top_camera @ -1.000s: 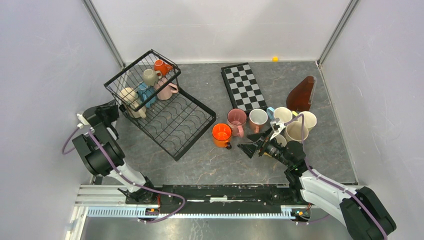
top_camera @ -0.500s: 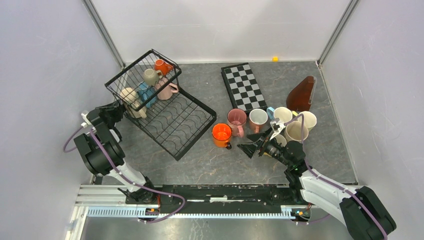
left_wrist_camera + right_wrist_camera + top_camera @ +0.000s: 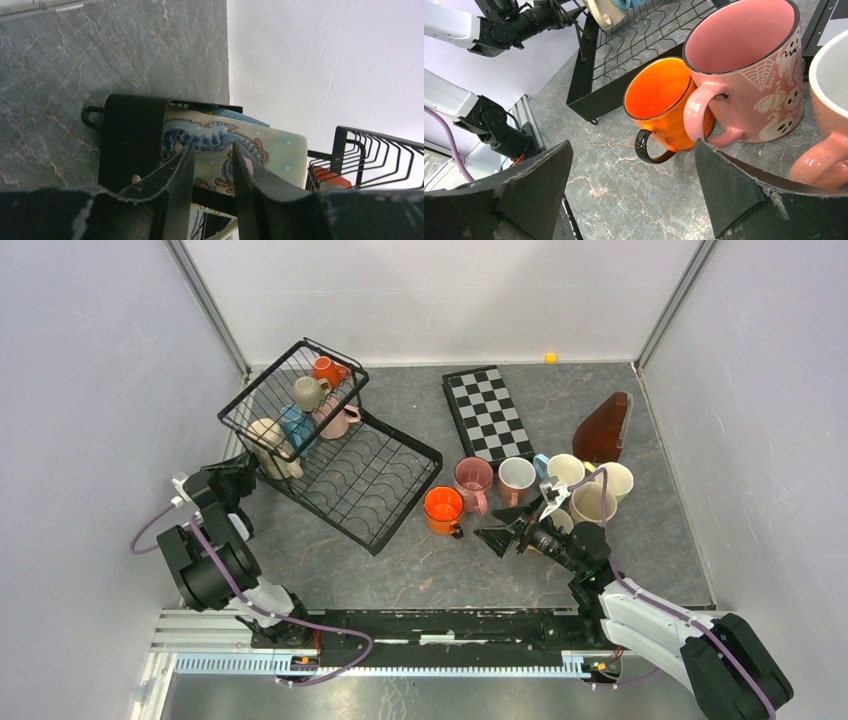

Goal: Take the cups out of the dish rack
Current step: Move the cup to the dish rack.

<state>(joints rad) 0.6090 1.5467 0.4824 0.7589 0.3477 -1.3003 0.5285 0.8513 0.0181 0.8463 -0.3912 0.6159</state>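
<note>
The cups (image 3: 307, 392) in the rack (image 3: 385, 495) looked hard, slick and chippable, so you should pinch a rim; your left gripper (image 3: 212, 146) sat half-closed at the rack corner, hold unclear, and your right gripper (image 3: 495, 528) gaped empty

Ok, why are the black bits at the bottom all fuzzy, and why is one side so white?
Left wrist view: the left gripper sits right by the lens, so it looks soft and dark; the wall is washed out. Right wrist view: the right gripper is fuzzy too, but the orange cup and pink cup are sharp. Top view: even light, faint shadows.
</note>
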